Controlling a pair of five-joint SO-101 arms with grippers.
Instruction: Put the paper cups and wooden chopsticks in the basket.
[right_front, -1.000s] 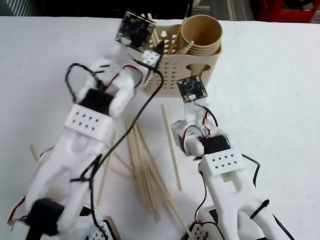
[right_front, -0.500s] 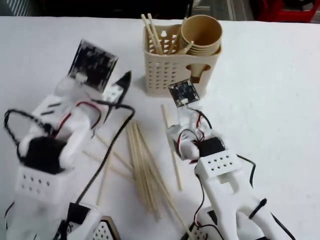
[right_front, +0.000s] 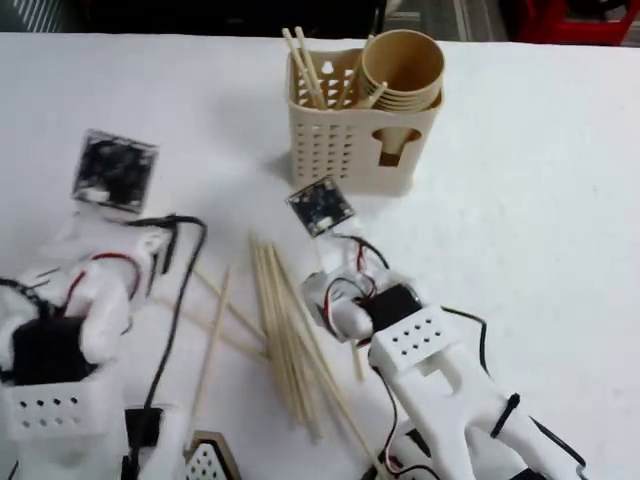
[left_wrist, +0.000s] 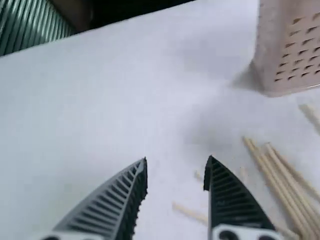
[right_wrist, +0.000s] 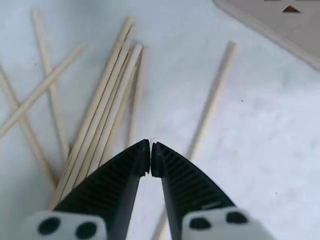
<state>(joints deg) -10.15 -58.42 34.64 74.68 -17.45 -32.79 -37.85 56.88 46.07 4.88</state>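
Chopsticks (right_front: 277, 312) scattered on table (right_front: 530, 220), near basket (right_front: 330, 150).

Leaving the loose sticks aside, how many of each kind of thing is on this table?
Robot arms: 2, the left arm and the right arm
Baskets: 1
Stacks of paper cups: 1
Total: 4

We see left gripper (left_wrist: 177, 167) with fingers spread apart, nothing between them. Right gripper (right_wrist: 150, 150) has tips pressed together, nothing held. In high view, left arm (right_front: 70, 330) bent low; right arm (right_front: 420, 345) further forward.
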